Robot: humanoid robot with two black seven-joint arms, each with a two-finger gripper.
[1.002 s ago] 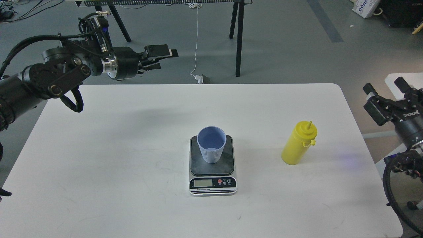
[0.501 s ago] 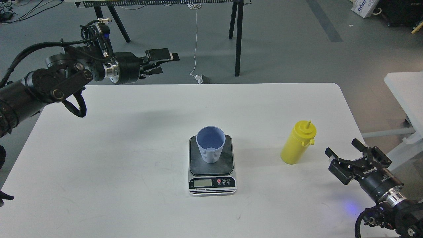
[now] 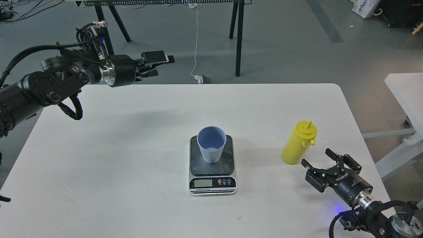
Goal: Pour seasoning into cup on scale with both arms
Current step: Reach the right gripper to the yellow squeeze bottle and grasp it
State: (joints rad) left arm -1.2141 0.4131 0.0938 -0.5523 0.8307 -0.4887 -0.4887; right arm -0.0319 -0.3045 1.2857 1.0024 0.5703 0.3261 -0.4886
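Observation:
The light blue cup (image 3: 211, 144) stands upright and empty on the dark plate of the scale (image 3: 212, 181) in the middle of the white table. The yellow seasoning bottle (image 3: 298, 142) stands upright to the right of the scale, nozzle up. My right gripper (image 3: 318, 158) is open and empty, low over the table just right of and in front of the bottle, its fingers pointing at the bottle's base. My left gripper (image 3: 158, 63) is held high beyond the table's far left edge, empty, its fingers wide open.
The white table (image 3: 132, 138) has rounded corners. Black trestle legs (image 3: 238, 36) and a white cable stand on the floor behind it. A second white table (image 3: 404, 89) is at the right.
My right gripper has swung down from the right edge and moved left to near the bottle's base. My left gripper has shifted slightly left. The cup, scale and bottle have not moved.

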